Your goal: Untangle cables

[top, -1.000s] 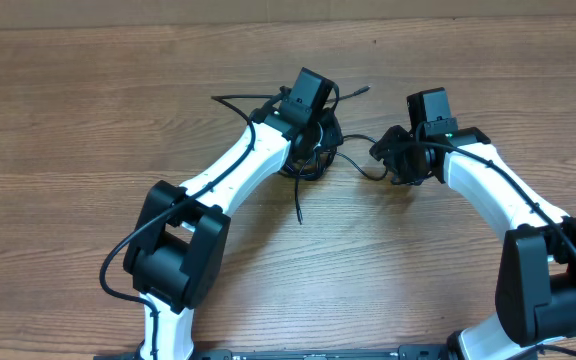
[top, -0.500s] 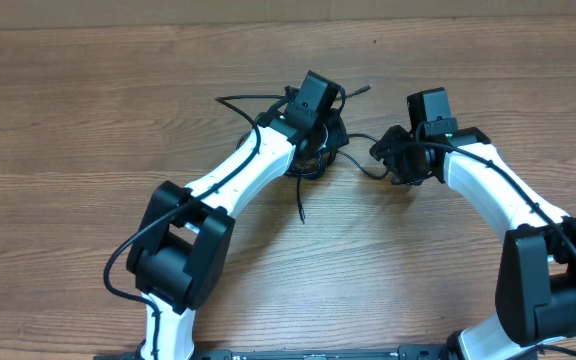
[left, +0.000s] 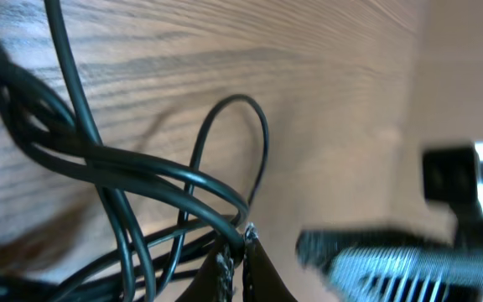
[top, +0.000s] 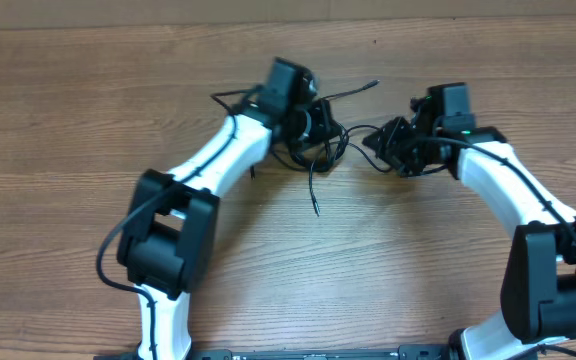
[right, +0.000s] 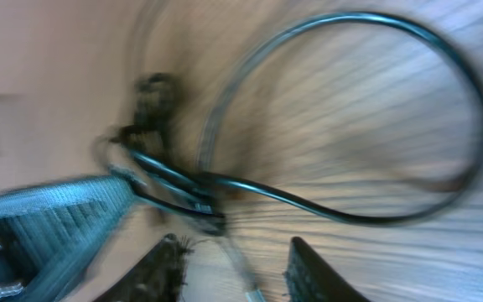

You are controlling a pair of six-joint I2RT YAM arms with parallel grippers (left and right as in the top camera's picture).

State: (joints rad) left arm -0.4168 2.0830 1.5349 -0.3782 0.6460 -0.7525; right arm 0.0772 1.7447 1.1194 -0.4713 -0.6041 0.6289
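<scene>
The cables (top: 320,150) are thin black cords bunched in a tangle mid-table, between my two grippers. One loose end (top: 315,205) trails toward the front, and another tip (top: 372,85) points to the back right. My left gripper (top: 318,122) sits on the tangle's left side. In its wrist view the left gripper (left: 236,247) is shut, pinching one strand of the cables (left: 141,168). My right gripper (top: 382,148) is at the tangle's right end. In the blurred right wrist view the right gripper (right: 237,268) is open, with a thin strand running between its fingers below a wide cable loop (right: 355,17).
The wooden table (top: 78,120) stretches bare to the left and front. Both arms' white links reach in from the front edge. A blurred ribbed body (left: 392,260) of the other arm sits close on the right of the left wrist view.
My left gripper shut on a strand and rose slightly. The loose end swung right and slightly toward the back. The right gripper rose slightly and its jaws narrowed.
</scene>
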